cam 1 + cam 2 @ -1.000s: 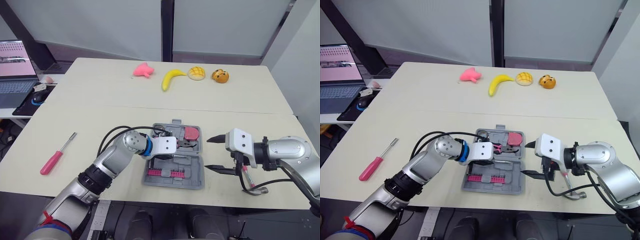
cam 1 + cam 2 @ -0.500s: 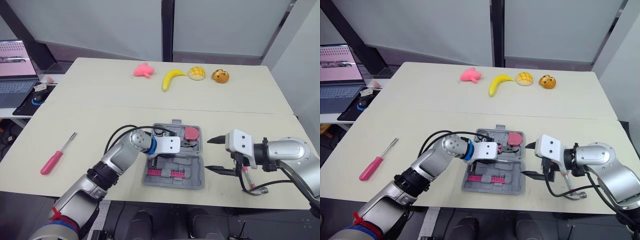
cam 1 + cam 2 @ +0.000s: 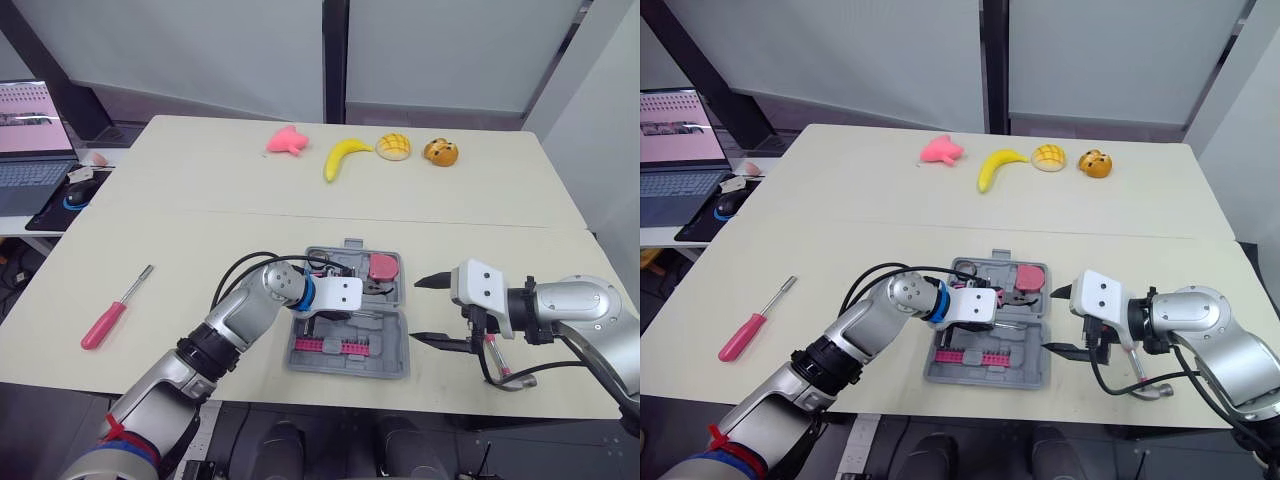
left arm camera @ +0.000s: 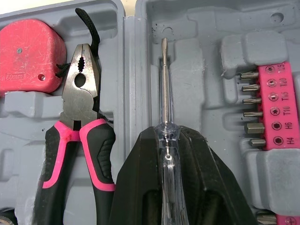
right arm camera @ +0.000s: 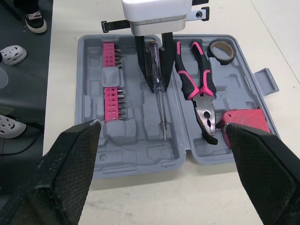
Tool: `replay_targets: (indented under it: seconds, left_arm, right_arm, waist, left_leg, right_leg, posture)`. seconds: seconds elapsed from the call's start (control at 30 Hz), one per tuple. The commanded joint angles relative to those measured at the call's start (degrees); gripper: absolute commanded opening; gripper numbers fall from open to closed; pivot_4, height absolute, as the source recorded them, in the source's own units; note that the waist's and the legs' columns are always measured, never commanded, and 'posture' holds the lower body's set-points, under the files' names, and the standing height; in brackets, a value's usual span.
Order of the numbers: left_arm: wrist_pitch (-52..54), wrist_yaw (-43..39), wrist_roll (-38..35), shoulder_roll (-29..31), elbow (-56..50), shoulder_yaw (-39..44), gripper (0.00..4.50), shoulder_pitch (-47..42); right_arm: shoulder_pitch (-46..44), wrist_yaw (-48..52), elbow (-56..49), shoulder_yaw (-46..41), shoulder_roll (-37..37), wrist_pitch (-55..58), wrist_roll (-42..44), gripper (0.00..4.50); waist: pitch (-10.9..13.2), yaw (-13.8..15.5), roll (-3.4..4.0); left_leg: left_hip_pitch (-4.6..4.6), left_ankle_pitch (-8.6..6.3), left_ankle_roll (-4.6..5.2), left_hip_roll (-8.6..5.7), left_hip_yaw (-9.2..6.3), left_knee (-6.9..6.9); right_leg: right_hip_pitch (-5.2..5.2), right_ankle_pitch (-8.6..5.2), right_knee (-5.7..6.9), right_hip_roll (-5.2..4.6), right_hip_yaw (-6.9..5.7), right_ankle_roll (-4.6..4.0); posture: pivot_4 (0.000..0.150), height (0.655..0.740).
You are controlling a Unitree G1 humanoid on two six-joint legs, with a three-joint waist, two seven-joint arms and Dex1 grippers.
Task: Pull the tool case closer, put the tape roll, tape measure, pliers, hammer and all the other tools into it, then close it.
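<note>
The grey tool case (image 3: 388,338) lies open at the table's front. In its far half rest the red tape measure (image 4: 28,56), the pink-handled pliers (image 4: 77,117) and the tape roll (image 5: 220,48); the near half carries pink bit strips (image 4: 276,112). My left gripper (image 4: 167,136) is over the near half, shut on a clear-handled screwdriver (image 4: 164,89) whose shaft lies in a groove. My right gripper (image 3: 415,310) hovers open just right of the case. The hammer (image 3: 512,379) lies under the right wrist. A red screwdriver (image 3: 105,322) lies far left on the table.
A pink toy (image 3: 285,140), a banana (image 3: 343,155) and two buns (image 3: 393,146) line the far edge of the table. A laptop (image 3: 30,150) and a mouse (image 3: 78,192) sit on a side desk to the left.
My left gripper has slid a little to the right along the case with the clear screwdriver. The right gripper has stayed put and open.
</note>
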Motion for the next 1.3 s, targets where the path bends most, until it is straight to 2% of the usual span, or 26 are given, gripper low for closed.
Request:
replay_targets:
  seconds: [0.03, 0.23, 0.37, 0.5, 1.0, 1.3]
  left_arm:
    - [-0.68, 0.22, 0.33, -0.36, -0.73, 0.44, 0.22, -0.25]
    - [-0.63, 0.06, 0.28, -0.59, -0.30, 0.54, 0.22, -0.15]
    - [-0.93, 0.28, 0.17, -0.71, -0.18, 0.81, 1.67, -0.23]
    - [-1.56, 0.40, 0.19, -0.46, -0.95, 1.10, 2.74, -0.53]
    - [-2.89, -2.72, -1.98, 6.50, -5.79, 4.69, 2.74, 1.96]
    - [-2.15, -2.08, -3.38, 4.15, -5.73, 5.08, 2.74, 1.69]
  right_arm:
    - [-0.32, -0.25, -1.12, -0.78, -0.08, -1.14, -0.24, 4.50]
    - [-0.91, -0.20, -0.75, -0.46, 0.11, -1.28, -0.61, 4.50]
    - [-1.28, -0.25, -0.76, -0.21, 0.50, -0.99, -0.76, 4.50]
    - [-1.34, -0.05, -0.74, -0.35, 0.64, -0.75, -0.77, 4.50]
    - [-1.56, 0.75, -0.18, -0.41, 0.31, -0.85, -0.79, 4.50]
    - [-1.83, 1.15, -0.02, -0.26, 0.22, -0.95, -0.78, 4.50]
  waist:
    - [0.00, 0.00, 0.00]
    - [0.00, 0.00, 0.00]
    - [0.00, 0.01, 0.00]
    - [0.00, 0.01, 0.00]
    - [0.00, 0.01, 0.00]
    - [0.00, 0.02, 0.00]
  left_leg:
    - [0.00, 0.00, 0.00, 0.00, 0.00, 0.00]
    - [0.01, 0.00, 0.00, 0.00, 0.00, 0.01]
    - [0.02, 0.00, 0.00, 0.00, 0.00, 0.01]
    - [0.03, 0.00, 0.00, 0.00, 0.00, 0.01]
    - [0.03, 0.00, 0.00, 0.00, -0.01, 0.02]
    - [0.02, 0.00, 0.00, 0.00, 0.00, 0.02]
  right_leg:
    - [0.00, 0.00, 0.00, 0.00, 0.00, 0.00]
    - [0.00, 0.00, 0.01, 0.00, 0.00, 0.00]
    - [0.02, 0.00, 0.01, 0.00, 0.00, 0.00]
    - [0.02, 0.00, 0.01, 0.00, 0.00, 0.00]
    - [0.02, 0.00, 0.02, 0.00, 0.00, 0.00]
    - [0.02, 0.00, 0.02, 0.00, 0.00, 0.00]
  posture:
    - [0.150, 0.7400]
    - [0.150, 0.7400]
    - [0.150, 0.7400]
    - [0.150, 0.7400]
    - [0.150, 0.7400]
    - [0.150, 0.7400]
